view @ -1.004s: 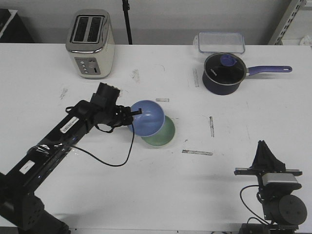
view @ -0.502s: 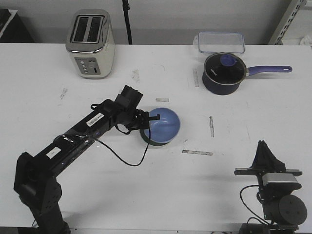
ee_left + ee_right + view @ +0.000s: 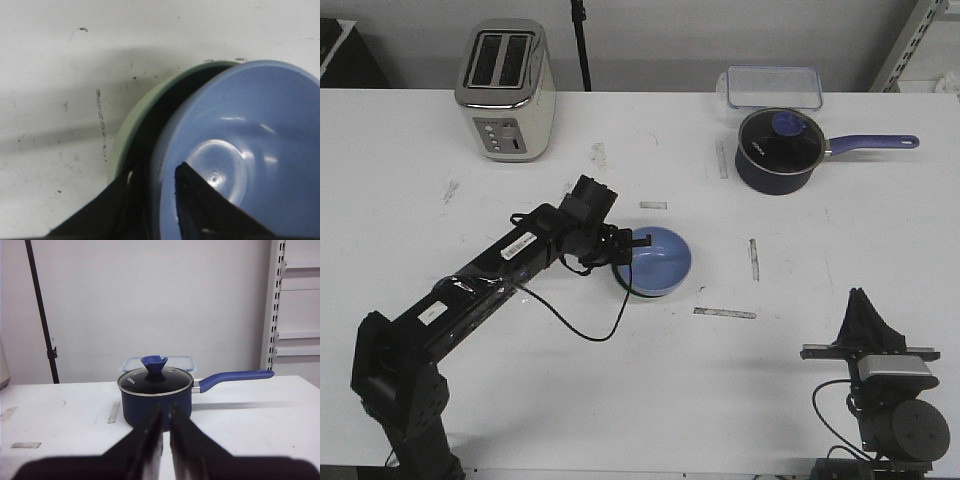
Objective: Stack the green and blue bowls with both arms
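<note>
The blue bowl (image 3: 662,262) sits nested in the green bowl near the middle of the table. In the front view the green bowl is almost fully hidden under it. In the left wrist view the green rim (image 3: 129,125) shows as a crescent beside the blue bowl (image 3: 240,150), which lies slightly tilted inside it. My left gripper (image 3: 629,256) (image 3: 156,170) is opening at the blue bowl's left rim, one finger inside, one outside. My right gripper (image 3: 863,302) (image 3: 165,409) is shut and empty, low at the near right, far from the bowls.
A toaster (image 3: 507,90) stands at the back left. A dark blue lidded saucepan (image 3: 778,150) (image 3: 156,395) and a clear lidded container (image 3: 773,87) stand at the back right. Tape marks dot the white table (image 3: 770,350).
My left arm carried the blue bowl to the right, over the green bowl, and set it down into it. The green bowl is now nearly covered. The right arm has not moved.
</note>
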`<action>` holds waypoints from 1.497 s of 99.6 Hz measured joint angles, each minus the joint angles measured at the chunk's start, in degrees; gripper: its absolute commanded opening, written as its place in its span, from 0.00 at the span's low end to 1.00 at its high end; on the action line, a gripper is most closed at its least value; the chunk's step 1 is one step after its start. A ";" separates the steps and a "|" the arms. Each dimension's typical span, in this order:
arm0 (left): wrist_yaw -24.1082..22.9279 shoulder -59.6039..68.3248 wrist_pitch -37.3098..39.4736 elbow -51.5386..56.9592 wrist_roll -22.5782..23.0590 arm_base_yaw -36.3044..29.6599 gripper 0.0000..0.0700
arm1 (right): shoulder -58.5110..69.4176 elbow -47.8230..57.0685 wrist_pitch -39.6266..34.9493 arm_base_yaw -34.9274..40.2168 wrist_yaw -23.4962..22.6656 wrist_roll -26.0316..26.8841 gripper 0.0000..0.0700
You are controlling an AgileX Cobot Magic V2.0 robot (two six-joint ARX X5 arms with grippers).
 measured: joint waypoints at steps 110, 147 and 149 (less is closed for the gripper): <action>-10.19 -29.42 18.38 -15.61 12.76 3.74 0.21 | 0.00 0.00 0.00 0.00 0.00 0.00 0.02; -8.92 -44.26 36.17 -39.21 23.76 13.62 0.04 | 0.00 0.00 0.00 0.00 0.00 0.00 0.02; -8.55 -44.78 36.87 -40.13 24.35 14.21 0.04 | 0.00 0.00 0.00 0.00 0.00 0.00 0.02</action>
